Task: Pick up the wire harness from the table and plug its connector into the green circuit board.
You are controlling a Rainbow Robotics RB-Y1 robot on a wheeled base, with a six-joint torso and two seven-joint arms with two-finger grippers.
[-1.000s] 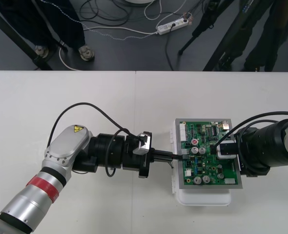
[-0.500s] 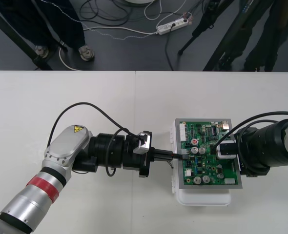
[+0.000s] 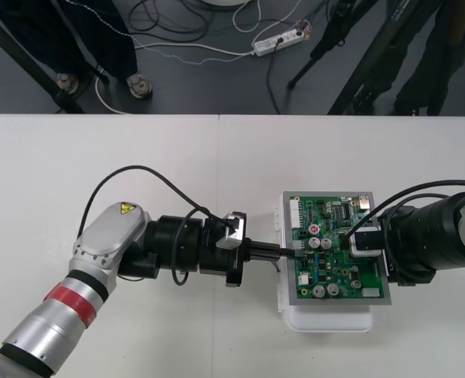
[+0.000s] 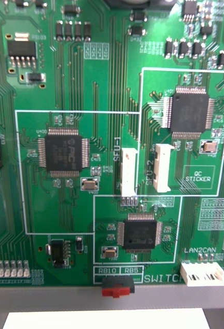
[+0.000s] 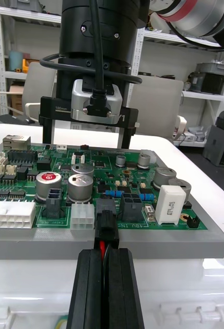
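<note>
The green circuit board (image 3: pixel 335 252) rests on its white base (image 3: pixel 327 321) at the table's right. My left gripper (image 3: pixel 288 250) reaches level to the board's left edge. In the left wrist view this gripper (image 5: pixel 106 252) is shut on the wires just behind the harness's black plug (image 5: pixel 105 225), with a red wire (image 5: pixel 102 248) showing between the fingers. The plug's front end sits in a black socket (image 5: pixel 106 206) at the board's edge. My right gripper (image 3: pixel 358 244) stands just beyond the board's right edge, fingers (image 5: pixel 46 128) wide apart and holding nothing. The right wrist view looks straight down on the board (image 4: pixel 112 154).
Tall capacitors (image 5: pixel 81 187) and a white block (image 5: pixel 169 203) stand on the board close behind the plug. White headers (image 4: pixel 128 172) lie under the right wrist camera. Bare table (image 3: pixel 98 157) stretches to the left and far side. Cables lie on the dark floor (image 3: pixel 217 47).
</note>
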